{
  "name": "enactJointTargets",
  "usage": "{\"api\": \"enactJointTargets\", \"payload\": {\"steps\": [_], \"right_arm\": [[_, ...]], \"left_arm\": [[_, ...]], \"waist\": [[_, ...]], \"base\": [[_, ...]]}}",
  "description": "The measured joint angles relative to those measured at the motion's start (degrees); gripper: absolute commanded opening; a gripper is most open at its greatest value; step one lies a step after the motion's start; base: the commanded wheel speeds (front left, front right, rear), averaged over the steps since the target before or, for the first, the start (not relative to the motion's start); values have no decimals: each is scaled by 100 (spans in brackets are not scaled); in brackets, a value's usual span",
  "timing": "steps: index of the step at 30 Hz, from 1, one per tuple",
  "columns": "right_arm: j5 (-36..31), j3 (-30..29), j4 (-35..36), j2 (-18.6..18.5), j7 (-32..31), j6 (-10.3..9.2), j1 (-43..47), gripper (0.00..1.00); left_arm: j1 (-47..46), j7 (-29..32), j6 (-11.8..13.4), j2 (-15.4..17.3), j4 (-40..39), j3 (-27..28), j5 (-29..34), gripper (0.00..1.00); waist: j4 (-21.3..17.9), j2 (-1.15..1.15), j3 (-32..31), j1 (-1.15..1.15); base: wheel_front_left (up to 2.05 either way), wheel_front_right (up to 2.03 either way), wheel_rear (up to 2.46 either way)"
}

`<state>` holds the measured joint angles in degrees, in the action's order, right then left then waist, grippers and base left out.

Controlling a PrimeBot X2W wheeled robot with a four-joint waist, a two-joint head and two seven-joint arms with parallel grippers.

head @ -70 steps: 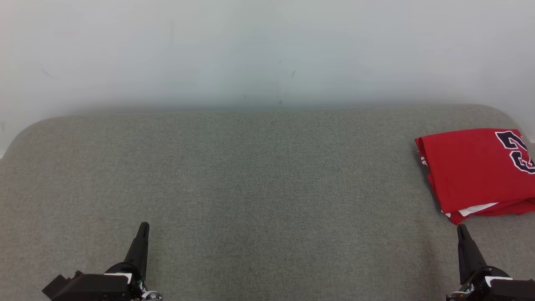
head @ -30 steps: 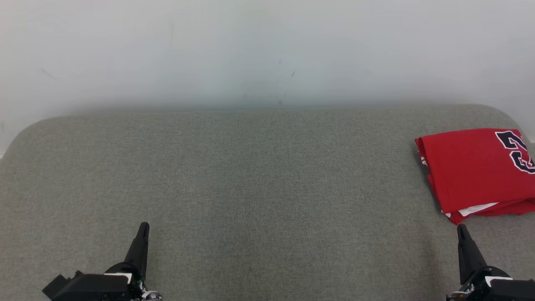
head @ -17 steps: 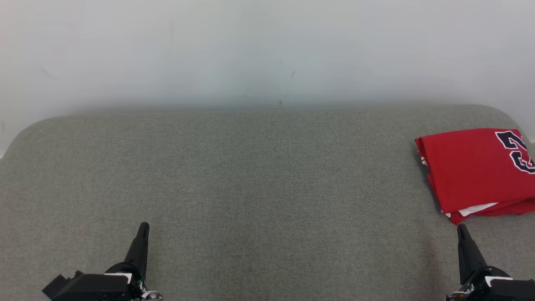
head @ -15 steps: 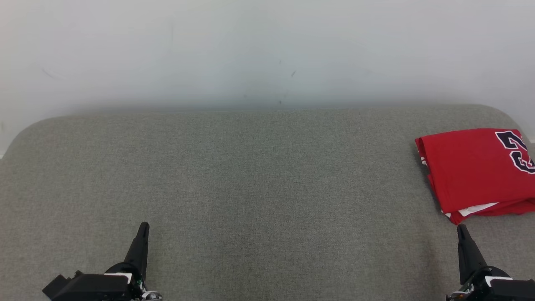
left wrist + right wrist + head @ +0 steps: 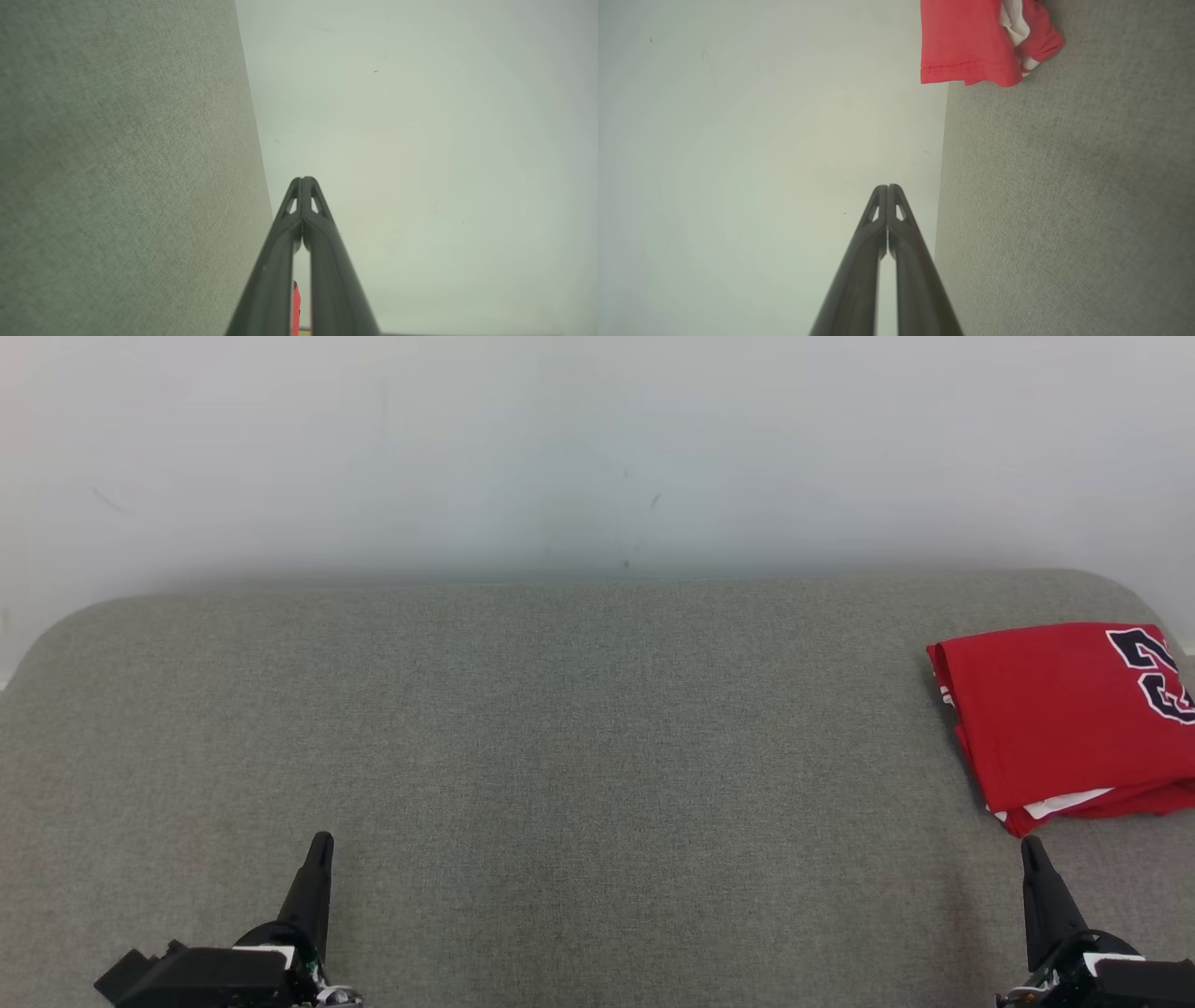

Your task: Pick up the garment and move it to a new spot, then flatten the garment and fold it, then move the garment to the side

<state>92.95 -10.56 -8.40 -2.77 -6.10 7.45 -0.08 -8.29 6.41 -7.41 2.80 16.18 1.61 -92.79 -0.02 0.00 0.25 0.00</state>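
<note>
The garment point(image 5: 1064, 719), a red jersey with dark white-outlined numerals, lies folded at the right edge of the grey padded surface point(image 5: 579, 728), a strip of white showing at its near edge. In the right wrist view the garment point(image 5: 966, 42) sits at the top, its hem hanging a little past the pad's edge. My right gripper point(image 5: 1029, 845) rests shut and empty just in front of the garment's near corner, apart from it; its tips point(image 5: 887, 187) meet. My left gripper point(image 5: 321, 840) rests shut and empty at the lower left, far from the garment; the tips point(image 5: 303, 179) touch.
A pale wall point(image 5: 597, 448) rises behind the pad. The pad has rounded far corners, and its wide grey middle lies between my two grippers.
</note>
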Motion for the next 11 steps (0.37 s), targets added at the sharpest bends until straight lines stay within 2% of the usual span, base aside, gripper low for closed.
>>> {"api": "enactJointTargets", "payload": {"steps": [11], "right_arm": [[0,0,0,0,0,0,0,0]], "left_arm": [[0,0,0,0,0,0,0,0]], "waist": [[0,0,0,0]], "base": [[0,0,0]]}}
